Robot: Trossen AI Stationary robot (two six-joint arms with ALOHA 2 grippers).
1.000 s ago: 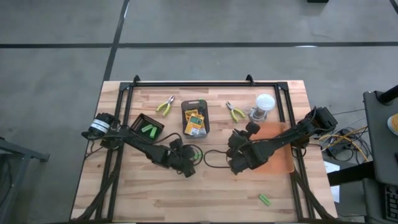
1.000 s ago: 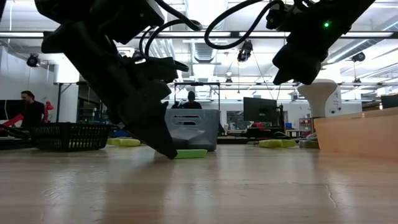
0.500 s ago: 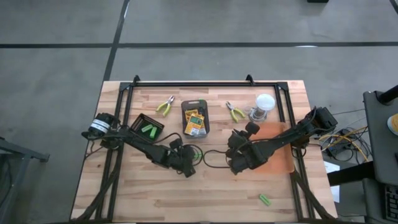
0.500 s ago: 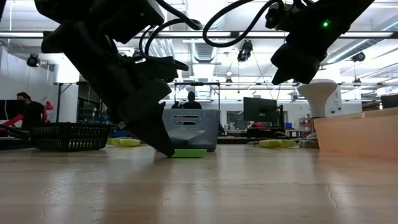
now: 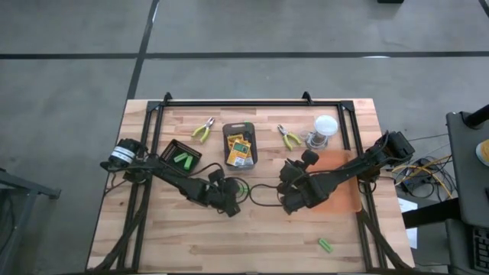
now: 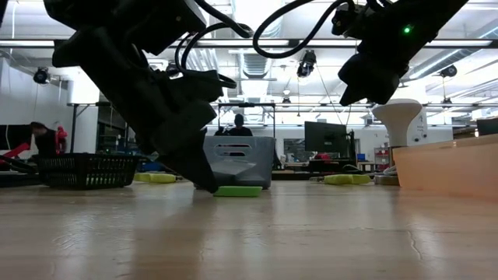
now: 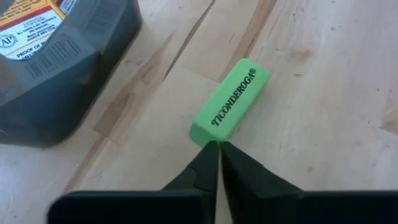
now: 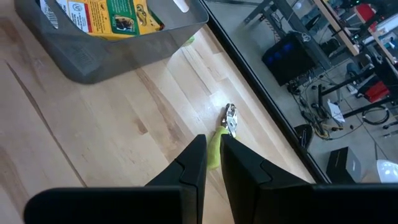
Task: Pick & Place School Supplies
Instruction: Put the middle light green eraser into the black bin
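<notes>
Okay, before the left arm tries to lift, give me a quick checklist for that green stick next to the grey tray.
1. Left hand closed: ok, fingers pressed together.
2. Green stick between the fingers: not ok, it lies just beyond the tips, not clamped.
3. Stick off the table: not ok, the low view shows it flat on the wood.
4. Grey tray clear of the stick: ok, a gap shows between them.
5. Right hand out of the way: ok, shut, empty and raised, apart from the left arm.
</notes>
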